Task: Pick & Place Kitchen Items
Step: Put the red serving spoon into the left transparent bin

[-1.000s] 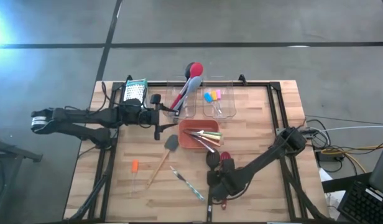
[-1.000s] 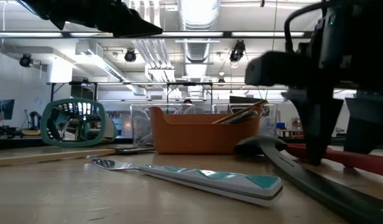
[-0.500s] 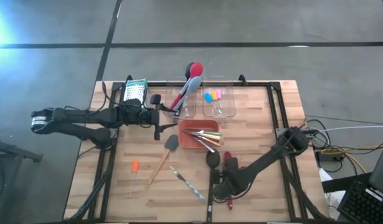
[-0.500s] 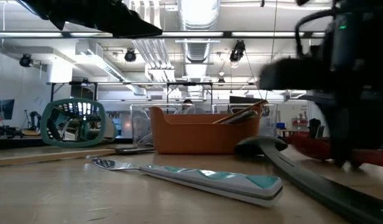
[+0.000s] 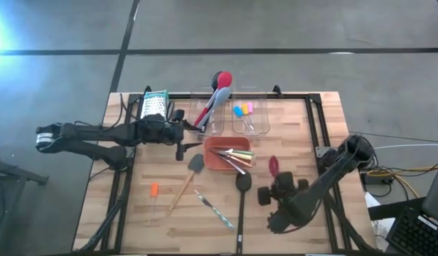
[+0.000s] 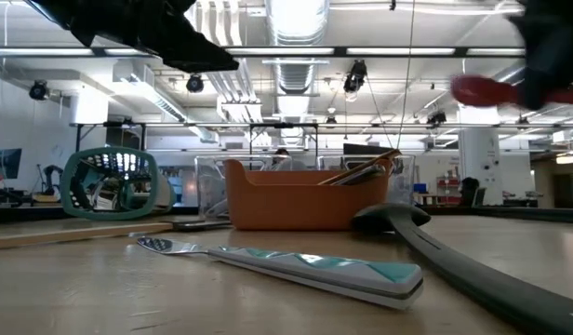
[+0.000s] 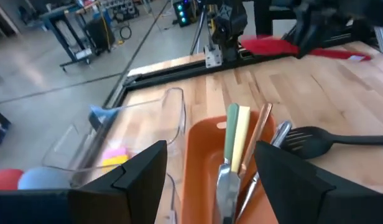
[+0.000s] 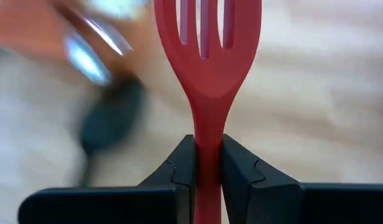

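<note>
Red slotted spatula (image 8: 207,68) sits pinched in your right gripper (image 8: 207,163), its head pointing to twelve o'clock beyond the fingers. Your left gripper (image 7: 207,171) waits spread above the orange tray (image 7: 198,155).

Your right gripper (image 8: 207,163) has both dark fingers (image 8: 179,165) pinched against the neck of the red slotted spatula (image 8: 207,65), whose head points toward twelve o'clock. At about nine o'clock from the grip a dark spoon (image 8: 107,121) lies blurred on the wooden table (image 8: 316,106).
</note>
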### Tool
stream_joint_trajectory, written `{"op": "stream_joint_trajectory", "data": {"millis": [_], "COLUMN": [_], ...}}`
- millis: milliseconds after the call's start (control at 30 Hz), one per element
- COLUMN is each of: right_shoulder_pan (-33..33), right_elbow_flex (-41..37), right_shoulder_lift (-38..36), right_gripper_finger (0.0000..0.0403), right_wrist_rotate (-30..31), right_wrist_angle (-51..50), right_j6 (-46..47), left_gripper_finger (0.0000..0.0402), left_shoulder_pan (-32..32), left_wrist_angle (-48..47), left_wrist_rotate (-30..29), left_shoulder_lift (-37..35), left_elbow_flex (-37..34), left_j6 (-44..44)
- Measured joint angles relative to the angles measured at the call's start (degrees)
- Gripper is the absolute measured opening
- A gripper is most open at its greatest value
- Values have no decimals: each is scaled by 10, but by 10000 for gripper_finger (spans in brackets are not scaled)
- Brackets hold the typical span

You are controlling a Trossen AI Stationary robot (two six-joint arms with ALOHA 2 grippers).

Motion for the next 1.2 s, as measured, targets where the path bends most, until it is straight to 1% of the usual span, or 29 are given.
{"op": "stream_joint_trajectory", "data": {"millis": [133,200,367,500,667,767,867,967,1033,1133,1200], "right_shoulder_pan": [-6,-11,-31,-40,-40,-40,-39,-39,-43,-45,-45], "right_elbow_flex": [-2,-1,-1,-1,-1,-1,0,2,1,1,1], "right_shoulder_lift": [-25,-41,-69,-93,-114,-123,-127,-127,-127,-127,-127], "right_gripper_finger": [35,35,35,35,35,35,35,35,35,35,35], "right_wrist_rotate": [193,259,372,443,480,482,475,456,452,448,448], "right_wrist_angle": [9,20,76,140,219,264,318,378,416,449,453], "right_j6": [-59,-104,-223,-330,-450,-509,-579,-654,-698,-745,-755], "left_gripper_finger": [248,248,248,248,248,248,248,248,248,247,247], "left_shoulder_pan": [0,0,-1,-2,-10,-17,-22,-27,-33,-46,-57], "left_wrist_angle": [-4,1,38,104,228,309,368,395,395,396,396], "left_wrist_rotate": [0,1,27,80,145,171,187,205,229,276,292], "left_shoulder_lift": [12,21,58,101,170,212,251,286,308,341,362], "left_elbow_flex": [0,0,0,0,0,1,17,53,84,131,161], "left_j6": [-31,-49,-90,-118,-145,-160,-177,-194,-195,-194,-191]}}
